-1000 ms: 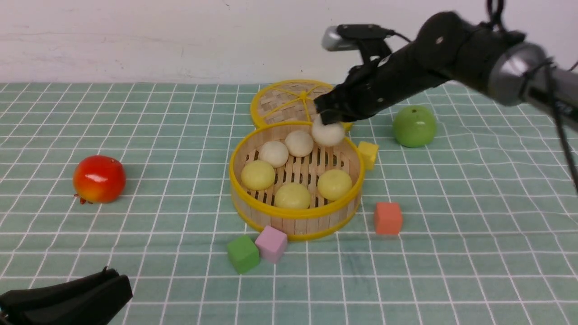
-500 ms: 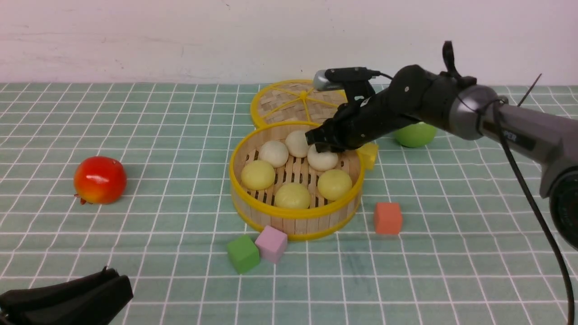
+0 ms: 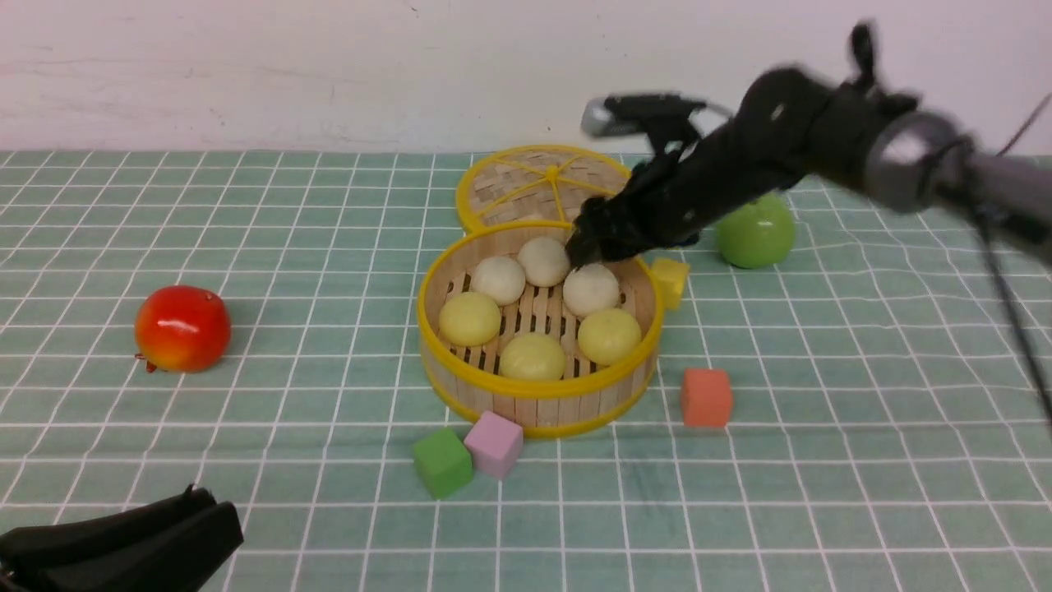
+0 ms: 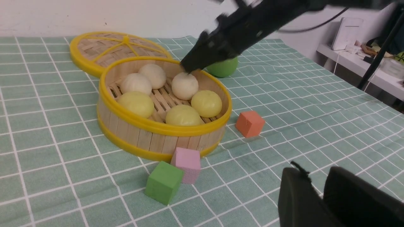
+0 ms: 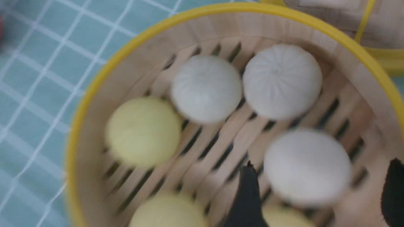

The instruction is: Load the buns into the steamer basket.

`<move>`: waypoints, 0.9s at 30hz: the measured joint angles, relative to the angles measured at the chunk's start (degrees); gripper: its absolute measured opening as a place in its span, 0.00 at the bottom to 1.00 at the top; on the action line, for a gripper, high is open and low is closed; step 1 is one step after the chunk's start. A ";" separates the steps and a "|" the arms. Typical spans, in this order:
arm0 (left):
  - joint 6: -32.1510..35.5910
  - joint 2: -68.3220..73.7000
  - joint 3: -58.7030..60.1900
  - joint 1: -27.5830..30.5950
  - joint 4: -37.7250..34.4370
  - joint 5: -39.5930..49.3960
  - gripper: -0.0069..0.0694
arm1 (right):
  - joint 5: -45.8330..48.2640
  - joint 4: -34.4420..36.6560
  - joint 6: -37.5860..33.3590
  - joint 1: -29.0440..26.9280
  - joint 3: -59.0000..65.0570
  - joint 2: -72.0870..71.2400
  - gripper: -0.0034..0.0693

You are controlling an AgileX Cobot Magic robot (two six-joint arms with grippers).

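- Right arm (image 3: 789,156): reaches in over the far rim of the steamer basket (image 3: 538,395). Right gripper (image 3: 593,247) hovers just above the last off-white bun (image 3: 590,289), fingers spread wide either side of it and holding nothing; wrist view shows gaps between pads and dough.
- Steamer basket: upright, open side up, lid (image 3: 526,185) flat behind it and touching its rim. Round, so no long axis to speak of.
- Buns: all 6 lie inside on the slat floor, 3 yellow toward the near side, 3 off-white toward the far side. Ball-shaped, no real long axis; pleated tops face up.
- Risk, my reading: a fingertip dragging on the way out could roll the bun against its neighbours or catch the rim and shift the basket into the pink cube (image 3: 493,444) and green cube (image 3: 442,462).
- Left gripper (image 3: 123,538): parked high at the near edge, well apart; jaws look closed and empty.
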 joint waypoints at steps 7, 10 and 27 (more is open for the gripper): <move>0.00 0.00 0.00 0.00 0.00 0.00 0.27 | 22.99 -11.29 10.66 -0.42 1.73 -16.85 0.47; 0.00 0.00 0.00 0.00 0.00 0.00 0.27 | 23.65 -13.65 13.43 -0.42 5.31 -21.38 0.34; 0.00 0.00 0.00 0.00 0.00 0.00 0.29 | 25.32 -15.01 20.20 -0.42 37.49 -63.54 0.15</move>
